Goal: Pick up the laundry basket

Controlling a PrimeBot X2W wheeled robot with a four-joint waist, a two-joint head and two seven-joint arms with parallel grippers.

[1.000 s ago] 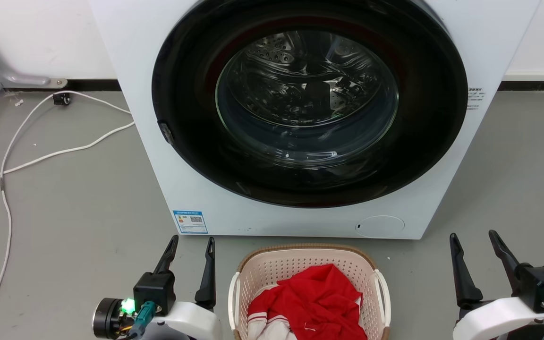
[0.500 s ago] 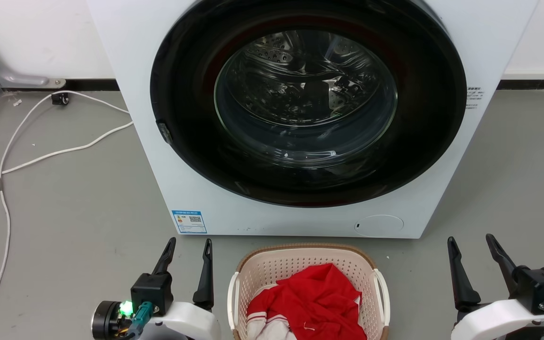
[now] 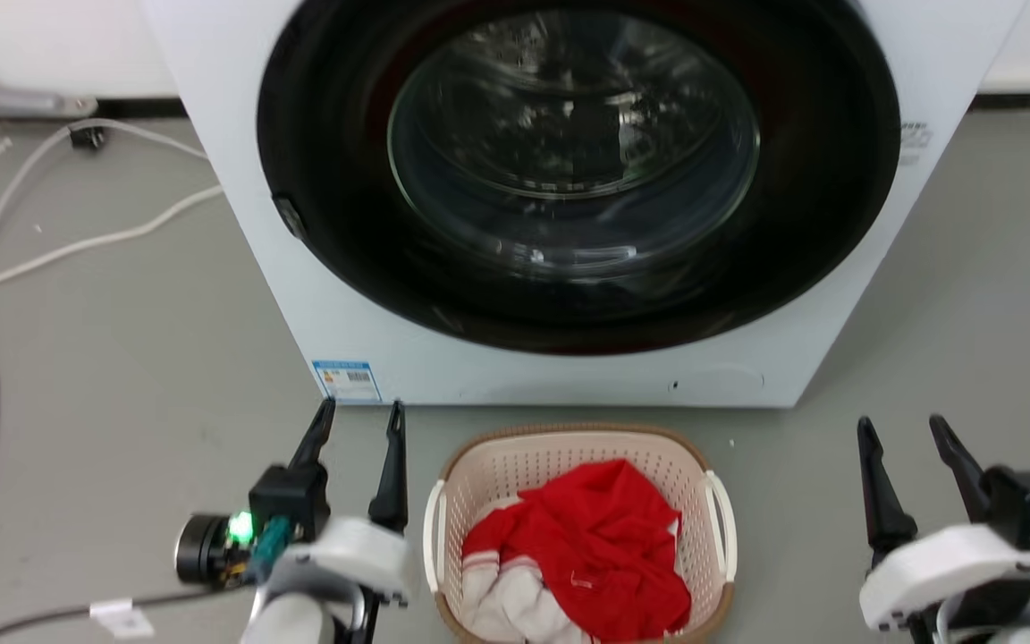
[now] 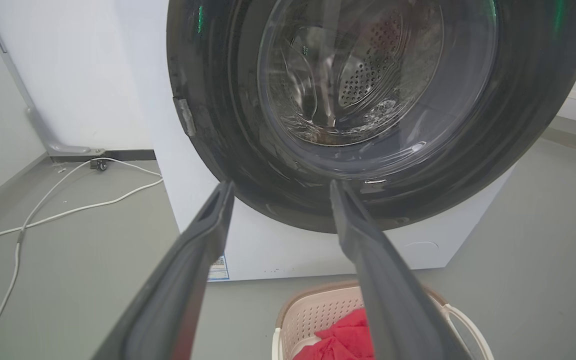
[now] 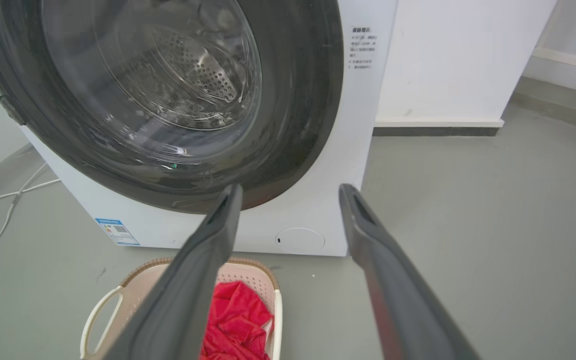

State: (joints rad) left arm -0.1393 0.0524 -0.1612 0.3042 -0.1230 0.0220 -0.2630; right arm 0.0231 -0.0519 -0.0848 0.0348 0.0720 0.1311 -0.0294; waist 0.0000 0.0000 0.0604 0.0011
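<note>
Dark fingers of the left claw [image 3: 363, 405] stand wide apart and hold nothing, just beside the basket's [image 3: 569, 432] left handle [image 3: 432, 537]. The right claw [image 3: 900, 420] is equally wide and empty, but well clear of the basket's right handle [image 3: 723, 528]. Both point past the basket toward the washer [image 3: 238, 206] behind it.

Since half a second ago the whole head view has slid. The washer sits higher in it, the basket shows nearly to its near rim, and a tagged cable [image 3: 113, 617] has come in at the corner beyond the left claw. The picture is slightly smeared as well. All this reads as the camera tipping down while the robot bends, not as the basket moving. The basket rests on the floor [image 3: 122, 376] just before the washer, with a red cloth [image 3: 595, 537] heaped inside.

For the task this looks like the start of the reach, with no grasp begun. Both claws probably need to drop and close inward on the handles. The right one has farther to travel.
</note>
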